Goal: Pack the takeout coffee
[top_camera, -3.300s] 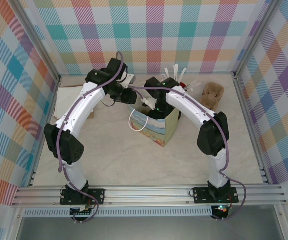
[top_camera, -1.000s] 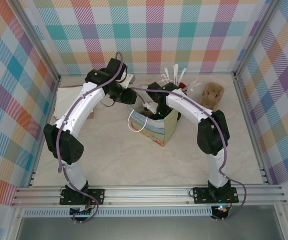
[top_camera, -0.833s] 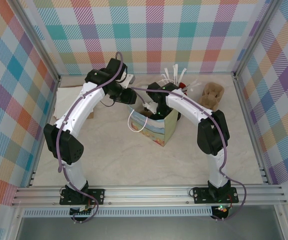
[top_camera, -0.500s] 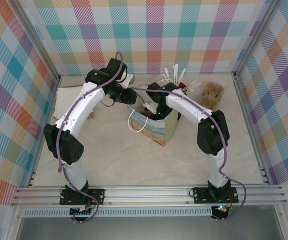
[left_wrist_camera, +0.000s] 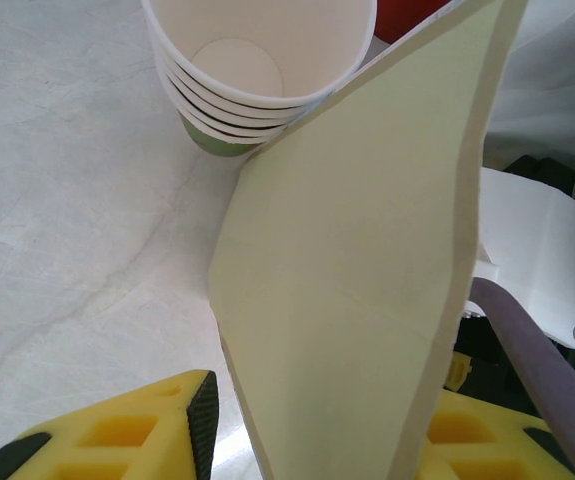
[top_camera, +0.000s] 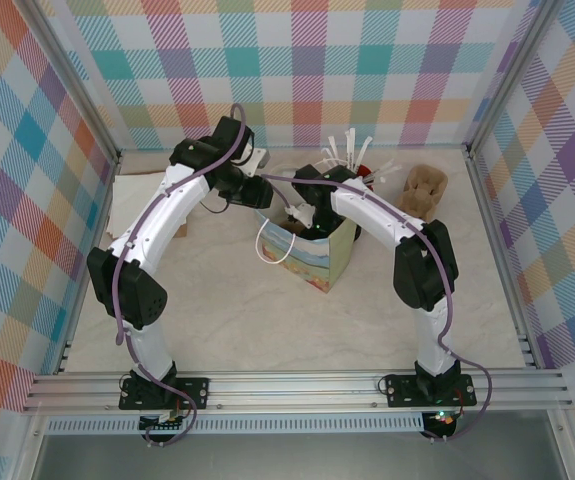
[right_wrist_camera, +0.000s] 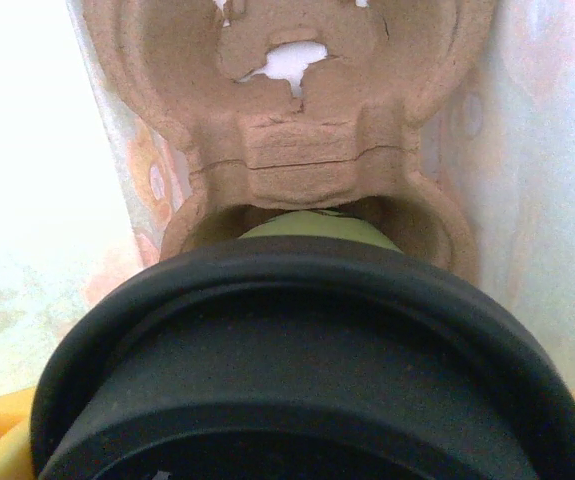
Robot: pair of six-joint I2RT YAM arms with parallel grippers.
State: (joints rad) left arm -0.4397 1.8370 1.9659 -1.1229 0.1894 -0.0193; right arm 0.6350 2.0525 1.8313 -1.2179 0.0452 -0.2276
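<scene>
The takeout coffee (right_wrist_camera: 307, 360) is gripped by my right gripper (right_wrist_camera: 297, 450), its black lid close to the right wrist camera. Past the lid, the green cup wall (right_wrist_camera: 317, 226) sits at a pocket of a brown pulp carrier (right_wrist_camera: 297, 150) inside the gift bag (top_camera: 312, 262). From above, the right gripper (top_camera: 302, 213) reaches down into the bag's mouth. My left gripper (top_camera: 255, 193) is at the bag's back left rim. Its jaws straddle the cream bag wall (left_wrist_camera: 347, 300), with a gap beside the left pad (left_wrist_camera: 204, 420).
A stack of lidless green cups (left_wrist_camera: 257, 70) stands on the table just behind the bag. A red holder of white sticks (top_camera: 352, 155) and another brown carrier (top_camera: 425, 188) are at the back right. The right arm's white link (left_wrist_camera: 542, 270) lies close beside the bag wall.
Compared with three seconds ago, the right wrist has shifted slightly over the bag's mouth. Over the last second nothing visibly moves.
</scene>
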